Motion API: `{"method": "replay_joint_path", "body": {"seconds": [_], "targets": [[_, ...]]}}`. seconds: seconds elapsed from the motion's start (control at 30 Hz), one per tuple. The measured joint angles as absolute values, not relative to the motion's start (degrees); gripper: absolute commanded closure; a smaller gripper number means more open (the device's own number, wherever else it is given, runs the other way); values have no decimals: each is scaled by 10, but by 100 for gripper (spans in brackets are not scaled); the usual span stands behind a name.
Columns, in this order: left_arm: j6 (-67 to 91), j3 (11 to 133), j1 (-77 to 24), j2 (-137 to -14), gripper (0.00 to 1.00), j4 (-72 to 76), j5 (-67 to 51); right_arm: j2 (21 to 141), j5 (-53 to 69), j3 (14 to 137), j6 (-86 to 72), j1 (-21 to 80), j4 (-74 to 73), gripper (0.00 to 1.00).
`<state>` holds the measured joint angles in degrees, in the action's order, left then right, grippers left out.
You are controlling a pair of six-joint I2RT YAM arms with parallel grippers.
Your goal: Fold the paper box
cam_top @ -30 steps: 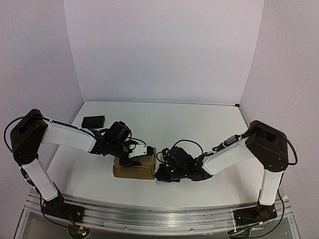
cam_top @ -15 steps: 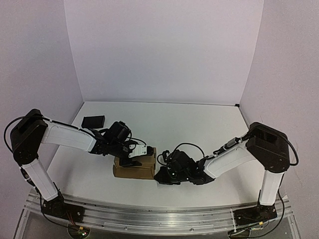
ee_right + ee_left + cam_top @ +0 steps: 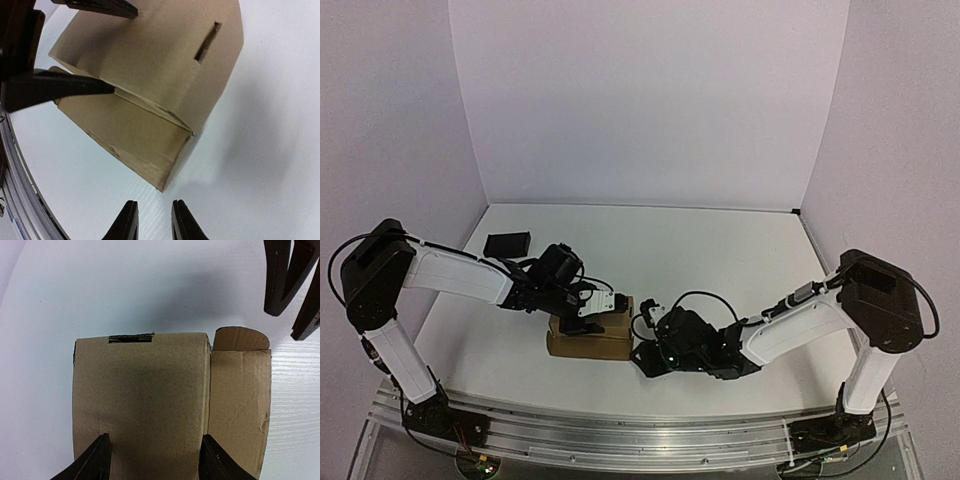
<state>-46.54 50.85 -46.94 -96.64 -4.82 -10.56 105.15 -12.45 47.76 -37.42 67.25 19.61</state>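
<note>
Changed: my right gripper (image 3: 152,222) has slid back a little from the end of the paper box (image 3: 586,345). Its fingers were shut a moment ago and now show a thin gap with nothing in it.
Stayed: the box and my left gripper (image 3: 155,460) have not moved.
Meaning: I think I pushed and let go. The side flap (image 3: 240,400) with its round tab (image 3: 240,339) still sticks out, so the folding is not done.
Box: on the table (image 3: 720,250), in the middle, between my two arms.
Left fingers: spread apart over the box's top. I cannot tell if they press down.
Hidden: the box's near end is cut off, and from above my left gripper covers much of it. The slot (image 3: 130,338) looks empty.
</note>
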Motion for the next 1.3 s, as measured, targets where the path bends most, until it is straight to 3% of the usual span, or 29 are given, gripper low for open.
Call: {"method": "replay_joint_path", "body": {"seconds": [0.13, 0.37, 0.7, 1.1, 1.3], "targets": [[-465, 509, -469, -966, 41, -48, -106, 1071, -132, 504, -389, 672, 199, 79], [-466, 509, -469, -966, 40, -48, -106, 1102, -153, 539, -422, 672, 180, 100], [-467, 509, -463, -966, 38, -49, -107, 1105, -140, 602, -499, 668, 58, 100], [-524, 509, -468, -966, 39, -56, -133, 1110, -120, 629, -555, 627, 15, 100], [-527, 509, -469, -966, 39, -56, -134, 1110, -111, 630, -553, 627, 14, 80]]}}
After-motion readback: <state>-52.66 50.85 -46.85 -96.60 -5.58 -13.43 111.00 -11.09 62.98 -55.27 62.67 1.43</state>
